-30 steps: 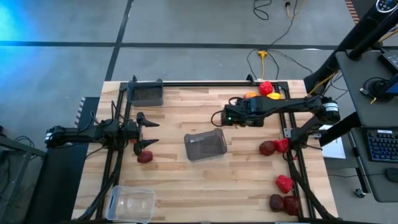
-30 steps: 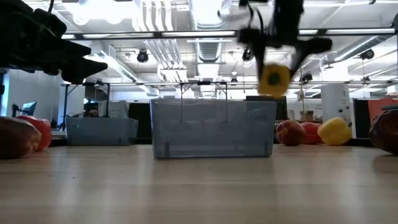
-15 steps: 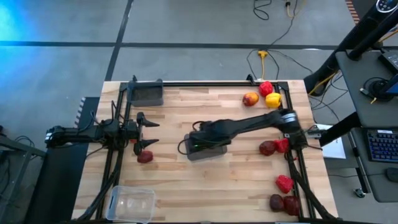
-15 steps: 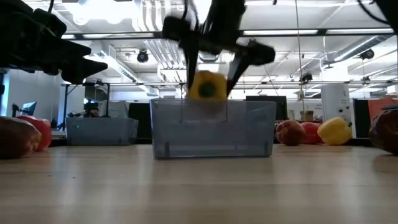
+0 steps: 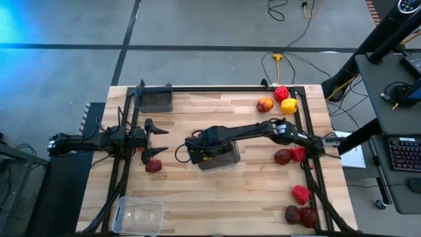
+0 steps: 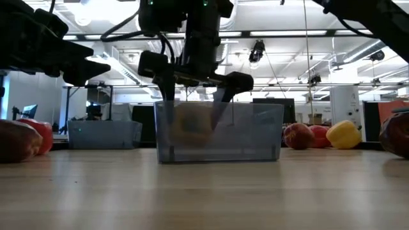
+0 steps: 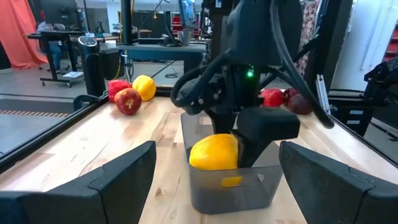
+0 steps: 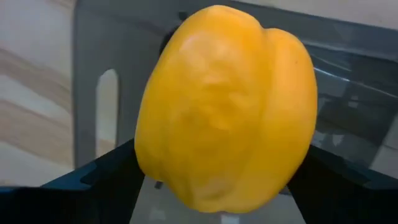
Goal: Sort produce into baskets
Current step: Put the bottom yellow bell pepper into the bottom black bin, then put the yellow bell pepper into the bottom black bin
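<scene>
Since a second ago the yellow pepper (image 7: pixel 214 153) has travelled from the table's far right corner down into the middle grey basket (image 7: pixel 231 184) — the right pincer (image 6: pixel 193 99) opening around it. Released askew, it might tip the basket's wall; the left pincer (image 5: pixel 156 139) waits open.

A wooden table (image 5: pixel 256 191), a keyboard (image 5: pixel 402 153) and floor cables (image 5: pixel 283 62).

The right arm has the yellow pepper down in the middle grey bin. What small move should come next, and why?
Probably open the right gripper further and let go. The yellow bell pepper sits between its fingers, already below the rim of the smoky grey bin at the table's middle. The left gripper waits apart.
</scene>
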`<state>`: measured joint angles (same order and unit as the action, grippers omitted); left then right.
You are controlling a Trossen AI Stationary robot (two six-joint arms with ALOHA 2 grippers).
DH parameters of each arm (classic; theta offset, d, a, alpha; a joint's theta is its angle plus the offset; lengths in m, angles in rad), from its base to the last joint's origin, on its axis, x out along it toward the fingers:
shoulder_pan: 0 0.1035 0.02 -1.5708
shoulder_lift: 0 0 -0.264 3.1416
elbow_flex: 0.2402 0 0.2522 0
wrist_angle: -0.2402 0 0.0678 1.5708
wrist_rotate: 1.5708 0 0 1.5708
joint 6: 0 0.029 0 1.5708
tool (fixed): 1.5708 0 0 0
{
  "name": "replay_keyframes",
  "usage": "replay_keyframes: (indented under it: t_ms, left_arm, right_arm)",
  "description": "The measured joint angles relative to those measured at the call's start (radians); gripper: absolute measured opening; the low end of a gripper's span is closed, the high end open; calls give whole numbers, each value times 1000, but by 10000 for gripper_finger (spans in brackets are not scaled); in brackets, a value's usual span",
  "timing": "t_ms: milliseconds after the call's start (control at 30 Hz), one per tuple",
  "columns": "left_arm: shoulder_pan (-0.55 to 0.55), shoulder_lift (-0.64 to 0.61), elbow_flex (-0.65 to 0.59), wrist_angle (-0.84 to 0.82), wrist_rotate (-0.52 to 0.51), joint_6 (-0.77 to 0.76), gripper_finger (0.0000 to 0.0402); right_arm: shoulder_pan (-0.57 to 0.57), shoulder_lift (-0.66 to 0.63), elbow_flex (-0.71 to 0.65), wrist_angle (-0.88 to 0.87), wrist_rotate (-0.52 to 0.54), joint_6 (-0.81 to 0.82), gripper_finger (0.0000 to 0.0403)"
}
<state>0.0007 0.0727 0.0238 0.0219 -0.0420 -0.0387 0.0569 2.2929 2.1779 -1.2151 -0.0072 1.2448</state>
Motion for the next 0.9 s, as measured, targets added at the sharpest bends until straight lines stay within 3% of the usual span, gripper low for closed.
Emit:
replay_keyframes:
  t_ms: [267, 467, 733, 900]
  left_arm:
    - [0, 0, 0, 0, 0, 0, 323]
    - [0, 0, 0, 0, 0, 0, 323]
    - [0, 2, 0, 0, 0, 0, 323]
    - [0, 3, 0, 1, 0, 0, 323]
  right_arm:
    - [1, -44, 72, -150, 34, 1, 378]
    - [-29, -161, 75, -365, 211, 54, 379]
    - [-242, -437, -292, -352, 273, 37, 380]
    - [-409, -579, -520, -358, 264, -343, 380]
